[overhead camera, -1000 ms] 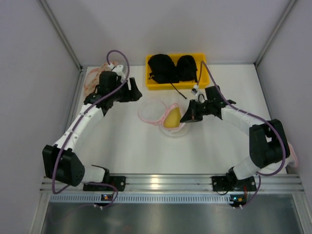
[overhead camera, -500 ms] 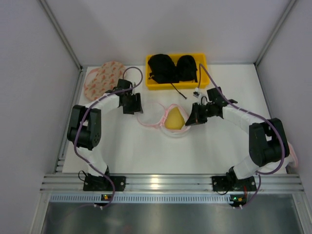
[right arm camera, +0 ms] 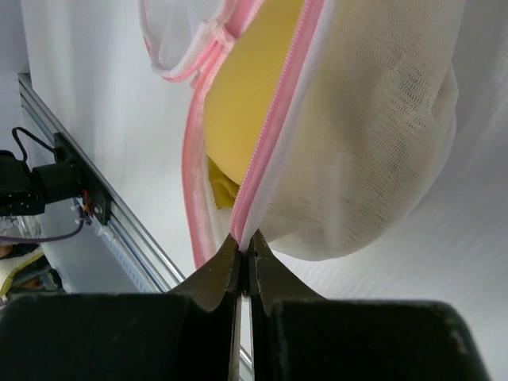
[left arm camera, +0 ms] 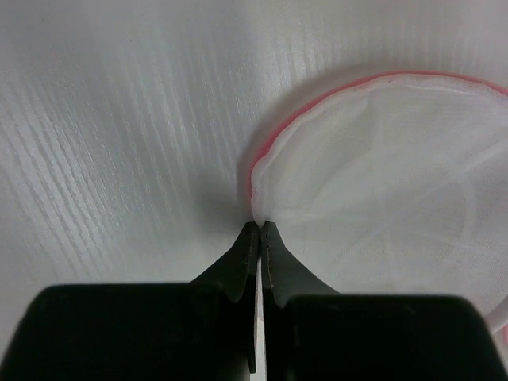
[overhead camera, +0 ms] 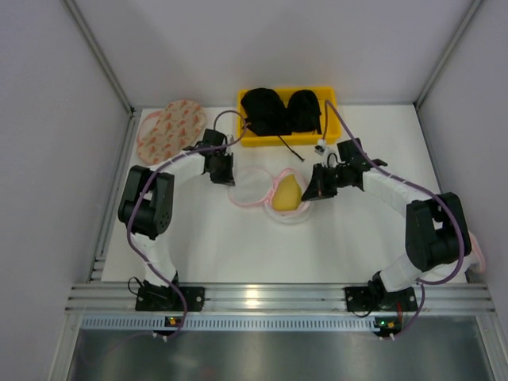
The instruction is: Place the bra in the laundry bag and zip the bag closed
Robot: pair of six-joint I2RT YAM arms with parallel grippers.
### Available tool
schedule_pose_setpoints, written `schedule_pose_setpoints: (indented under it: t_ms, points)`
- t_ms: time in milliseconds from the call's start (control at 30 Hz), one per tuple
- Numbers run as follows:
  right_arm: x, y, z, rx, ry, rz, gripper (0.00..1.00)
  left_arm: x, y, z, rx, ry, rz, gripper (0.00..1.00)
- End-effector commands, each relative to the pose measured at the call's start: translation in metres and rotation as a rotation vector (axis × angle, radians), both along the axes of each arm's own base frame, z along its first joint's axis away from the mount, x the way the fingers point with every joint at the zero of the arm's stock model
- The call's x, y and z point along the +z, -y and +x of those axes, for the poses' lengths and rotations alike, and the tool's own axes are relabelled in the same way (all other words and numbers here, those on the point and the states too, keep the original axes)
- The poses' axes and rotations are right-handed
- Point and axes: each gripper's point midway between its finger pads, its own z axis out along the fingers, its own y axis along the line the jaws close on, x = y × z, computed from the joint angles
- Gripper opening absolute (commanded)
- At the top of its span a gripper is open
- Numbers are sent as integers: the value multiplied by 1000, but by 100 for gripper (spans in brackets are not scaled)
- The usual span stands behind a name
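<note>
**Both grippers at the bag, bra inside, zip open**

Top external: the laundry bag (overhead camera: 251, 189) lies mid-table, unzipped, its mesh flap spread to the left. The bra (overhead camera: 286, 193) sits in the right half of the bag, yellow showing in the opening. The left gripper (overhead camera: 230, 180) is at the flap's left edge, and the right gripper (overhead camera: 310, 193) is at the bag's right edge. Behind, a yellow bin (overhead camera: 287, 140) holds black bras (overhead camera: 279, 111). A larger oval pinkish bag (overhead camera: 168, 129) lies at the far left, well apart from the rest. All of it is on a white table (overhead camera: 238, 246).

Left wrist: the left gripper (left arm camera: 259, 230) has its jaws clenched together, tips touching the pink rim of the laundry bag (left arm camera: 381, 190). Cannot tell whether any mesh is pinched between them. The flap lies flat on the table (left arm camera: 119, 119).

Right wrist: the right gripper (right arm camera: 244, 240) has its jaws clamped on the pink zip rim of the laundry bag (right arm camera: 373, 143), and the rim runs up and away from the tips. The bra (right arm camera: 246, 87) is inside, between the two rim edges, with the mesh bulging around it at the right. An aluminium rail (right arm camera: 119, 230) is at the left.
</note>
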Motion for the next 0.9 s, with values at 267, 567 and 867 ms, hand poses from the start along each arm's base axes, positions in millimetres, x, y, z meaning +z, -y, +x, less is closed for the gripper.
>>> schedule_pose_setpoints:
  t_ms: [267, 567, 867]
  points:
    - [80, -10, 30, 2, 231, 97, 0, 239, -13, -1, -46, 530, -139, 0]
    - [85, -26, 9, 48, 218, 152, 0, 261, -27, -44, -91, 558, -95, 0]
    - [68, -61, -5, 63, 181, 183, 0, 244, -37, -35, -85, 551, 25, 0]
